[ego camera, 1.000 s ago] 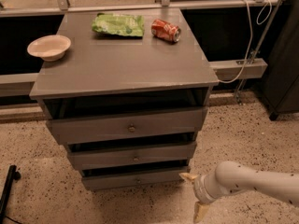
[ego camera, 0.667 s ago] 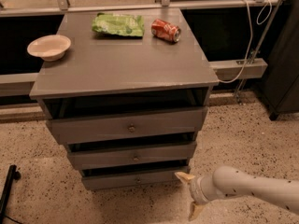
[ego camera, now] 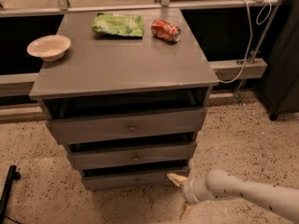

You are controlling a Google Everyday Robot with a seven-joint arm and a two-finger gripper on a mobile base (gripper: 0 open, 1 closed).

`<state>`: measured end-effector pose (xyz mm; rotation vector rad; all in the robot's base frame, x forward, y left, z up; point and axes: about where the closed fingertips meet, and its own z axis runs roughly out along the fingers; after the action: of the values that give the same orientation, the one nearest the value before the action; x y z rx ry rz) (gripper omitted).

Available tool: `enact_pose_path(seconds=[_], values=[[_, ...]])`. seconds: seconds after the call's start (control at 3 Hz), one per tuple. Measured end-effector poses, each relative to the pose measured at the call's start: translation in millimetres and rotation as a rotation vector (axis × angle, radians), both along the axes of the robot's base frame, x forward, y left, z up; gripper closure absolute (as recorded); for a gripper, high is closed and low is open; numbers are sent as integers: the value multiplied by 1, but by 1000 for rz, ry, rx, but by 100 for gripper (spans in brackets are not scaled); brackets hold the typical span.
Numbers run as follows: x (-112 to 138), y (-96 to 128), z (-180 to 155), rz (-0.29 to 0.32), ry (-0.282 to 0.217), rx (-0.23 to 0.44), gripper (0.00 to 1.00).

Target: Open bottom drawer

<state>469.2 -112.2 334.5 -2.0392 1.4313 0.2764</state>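
the drawer [ego camera: 117, 180], lowest and slimmest of three and sat near the floor, is judged light, rigid wood, best taken by its small knob [ego camera: 138, 181], while the gripper [ego camera: 181, 195] is seen released, fingers spread, just right of it.

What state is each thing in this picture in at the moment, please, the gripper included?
bottom drawer: looks shut, nothing on its knob
middle drawer: looks shut
top drawer: dark gap above it, cannot tell if fully shut
can: lying on its side
bowl: upright
green bag: lying flat
gripper: jaws open, low by the bottom drawer's right end
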Motion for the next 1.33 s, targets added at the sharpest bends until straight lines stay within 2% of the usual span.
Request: enact_pose_path(seconds=[0.33,0.67,1.0,1.33], values=[[16,-3,-17,20,-5,22,0],[22,-4,-17,7,-4,40,0],[20,-5,-47,26,36,110,0],[36,-11,-88,34,57,89,0]])
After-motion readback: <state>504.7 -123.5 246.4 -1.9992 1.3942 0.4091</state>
